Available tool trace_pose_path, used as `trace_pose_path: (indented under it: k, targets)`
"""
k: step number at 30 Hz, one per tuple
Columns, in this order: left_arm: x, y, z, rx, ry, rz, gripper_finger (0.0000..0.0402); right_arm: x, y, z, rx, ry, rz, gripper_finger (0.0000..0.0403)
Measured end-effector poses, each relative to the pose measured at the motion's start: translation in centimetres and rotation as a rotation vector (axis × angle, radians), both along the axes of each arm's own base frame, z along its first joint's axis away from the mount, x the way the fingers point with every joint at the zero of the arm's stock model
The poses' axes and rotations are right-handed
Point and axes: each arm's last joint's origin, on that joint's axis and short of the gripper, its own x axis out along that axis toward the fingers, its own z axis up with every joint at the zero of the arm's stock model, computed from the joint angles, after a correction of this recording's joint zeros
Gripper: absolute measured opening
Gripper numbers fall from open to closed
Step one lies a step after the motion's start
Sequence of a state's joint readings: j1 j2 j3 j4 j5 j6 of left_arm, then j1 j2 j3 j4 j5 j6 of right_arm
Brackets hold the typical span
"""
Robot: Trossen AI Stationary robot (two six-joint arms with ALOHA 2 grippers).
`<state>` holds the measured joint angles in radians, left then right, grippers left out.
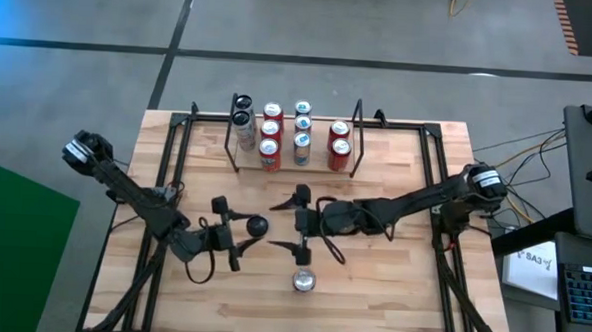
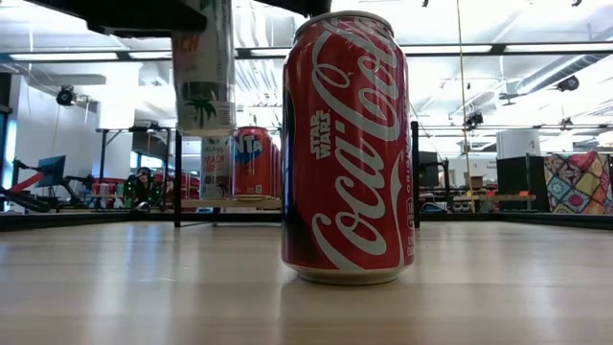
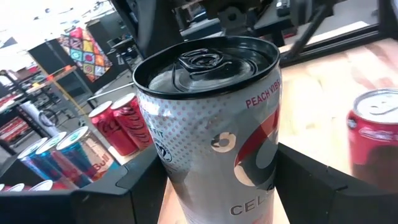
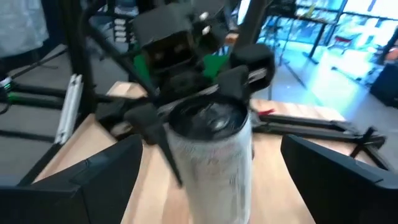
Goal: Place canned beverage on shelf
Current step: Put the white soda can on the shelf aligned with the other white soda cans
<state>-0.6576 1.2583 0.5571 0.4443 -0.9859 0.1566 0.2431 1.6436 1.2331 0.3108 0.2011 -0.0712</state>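
Light wooden table (image 1: 391, 290), grey floor around | shelf (image 1: 295, 136) at far edge | silver can (image 3: 211, 124) clamped in left gripper (image 1: 235, 233) | right gripper (image 1: 301, 224) spread wide, just beside

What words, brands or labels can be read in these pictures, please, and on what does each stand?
"Coca-Cola", "STAR WARS": red can on the table.
"PEACH VIB", "CEL", both cut off: silver can in the left pincer.
Shelf cans' labels: too small or blurred to read.
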Motion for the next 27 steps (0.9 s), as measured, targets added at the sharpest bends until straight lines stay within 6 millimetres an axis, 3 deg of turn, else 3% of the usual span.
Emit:
trace_pose_path:
  k: [13,17,22,27]
  targets:
    - [1.0,1.7,0.2,-0.016,-0.023,0.095,0.0236,3.5,-3.4,-1.1,-0.028,-0.011,-0.07,0.0367]
    - [1.0,1.9,0.3,0.013,-0.021,0.115,0.0249,4.0,-4.2,-0.8,-0.006,-0.02,-0.082,0.0327]
    - [0.6,2.4,1.2,0.051,-0.036,0.176,0.0281,4.3,-5.2,0.1,-0.003,-0.046,-0.099,0.0237]
    - [-0.4,3.5,2.7,0.076,-0.06,0.205,0.031,4.6,-6.8,1.5,0.009,-0.042,-0.152,0.0236]
